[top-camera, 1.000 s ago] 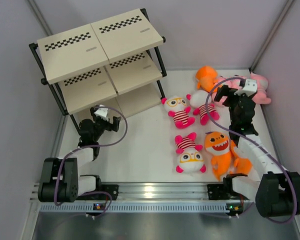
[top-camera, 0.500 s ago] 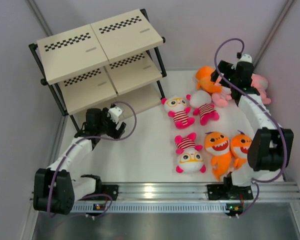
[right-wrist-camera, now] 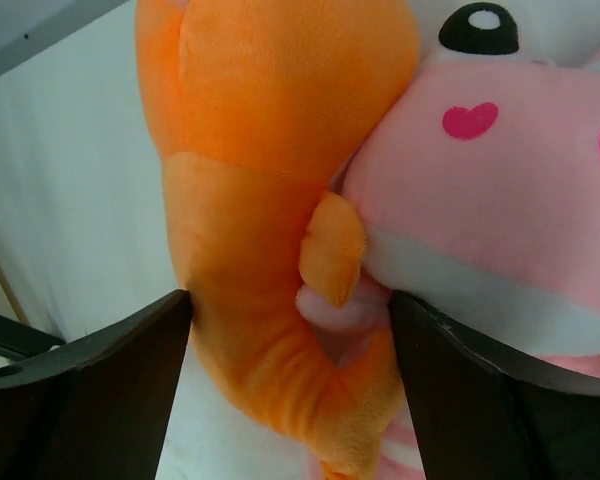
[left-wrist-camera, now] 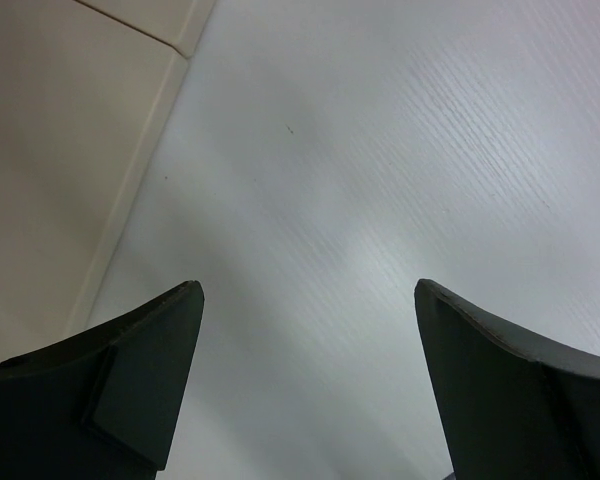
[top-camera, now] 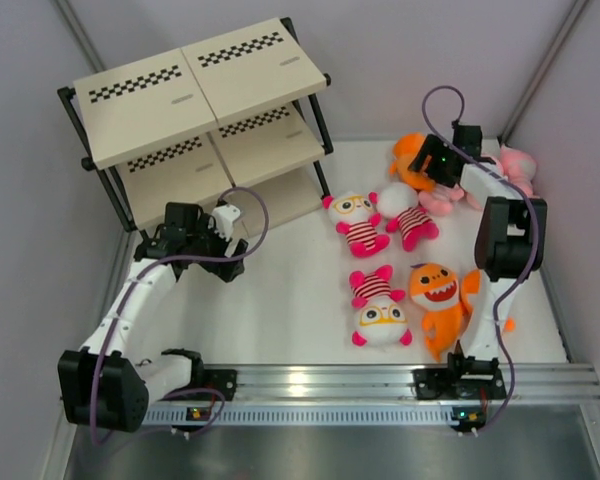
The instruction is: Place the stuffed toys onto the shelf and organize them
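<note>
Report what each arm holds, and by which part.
Left jaws: open over the table, empty. Right jaws: straddling the orange toy mid-body, against the pink toy; grip cannot be told.

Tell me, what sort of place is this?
Likely a robot test booth, not a home: two arms bolted to a rail, plain walls boxing in a white table, with stuffed toys and a shelf as props.

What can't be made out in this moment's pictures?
- Top view: lowest board of the shelf, mostly hidden under the upper boards.
- Top view: pink toys, partly covered by the right arm; count unclear.
- Right wrist view: orange toy's face, outside the frame or turned away.
</note>
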